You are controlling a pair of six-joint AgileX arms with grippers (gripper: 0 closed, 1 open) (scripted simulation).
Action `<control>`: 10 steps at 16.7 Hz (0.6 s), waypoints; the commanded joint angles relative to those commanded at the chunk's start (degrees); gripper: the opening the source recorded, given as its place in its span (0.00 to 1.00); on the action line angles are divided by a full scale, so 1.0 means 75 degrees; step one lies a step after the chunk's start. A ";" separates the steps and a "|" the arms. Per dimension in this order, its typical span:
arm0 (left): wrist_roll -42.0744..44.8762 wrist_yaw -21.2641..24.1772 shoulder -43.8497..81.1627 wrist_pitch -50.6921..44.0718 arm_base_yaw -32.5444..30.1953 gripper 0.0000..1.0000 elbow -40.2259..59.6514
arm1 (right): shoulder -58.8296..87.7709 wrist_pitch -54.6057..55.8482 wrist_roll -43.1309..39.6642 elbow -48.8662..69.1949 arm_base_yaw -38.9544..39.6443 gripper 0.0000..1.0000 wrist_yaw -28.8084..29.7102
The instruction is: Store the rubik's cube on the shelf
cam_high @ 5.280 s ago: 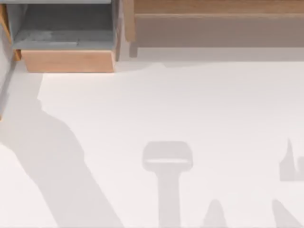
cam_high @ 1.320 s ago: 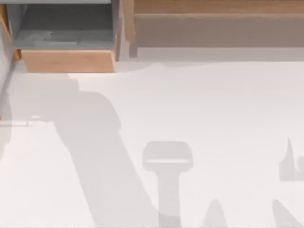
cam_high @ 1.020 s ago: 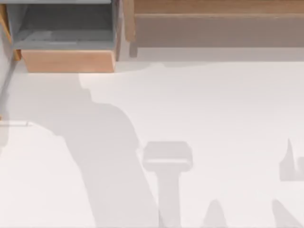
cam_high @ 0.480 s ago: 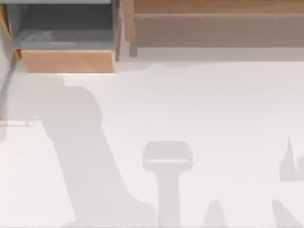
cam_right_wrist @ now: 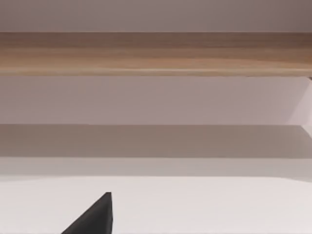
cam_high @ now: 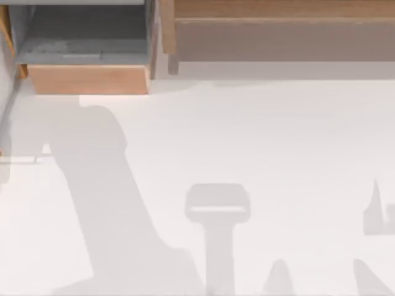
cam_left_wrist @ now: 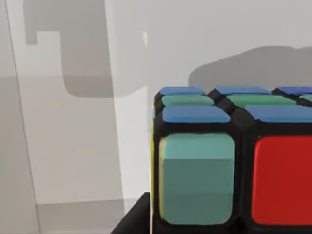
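The cube point(cam_left_wrist: 234, 161) sits close before the left wrist camera, whether gripped I cannot tell. On the desk point(cam_high: 278, 135), the left arm's shadow has swung back leftward. Beyond, the shelf point(cam_high: 278, 40) waits, still bare.

The cube point(cam_left_wrist: 234, 161) sits close before the left wrist camera, showing blue, green, teal and red stickers. The wooden shelf point(cam_high: 278, 31) runs along the table's far edge, right side.
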 joint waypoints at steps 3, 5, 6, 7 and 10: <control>-0.0022 -0.0088 -0.0175 -0.0034 -0.0008 0.00 -0.0140 | 0.0000 0.0000 0.0000 0.0000 0.0000 1.00 0.0000; -0.0078 -0.0323 -0.0690 -0.0050 -0.0125 0.00 -0.0504 | 0.0000 0.0000 0.0000 0.0000 0.0000 1.00 0.0000; -0.0110 -0.0467 -0.1023 -0.0028 -0.0238 0.00 -0.0730 | 0.0000 0.0000 0.0000 0.0000 0.0000 1.00 0.0000; -0.0146 -0.0631 -0.1409 0.0042 -0.0429 0.00 -0.0997 | 0.0000 0.0000 0.0000 0.0000 0.0000 1.00 0.0000; -0.0263 -0.1169 -0.2598 0.0475 -0.1291 0.00 -0.1973 | 0.0000 0.0000 0.0000 0.0000 0.0000 1.00 0.0000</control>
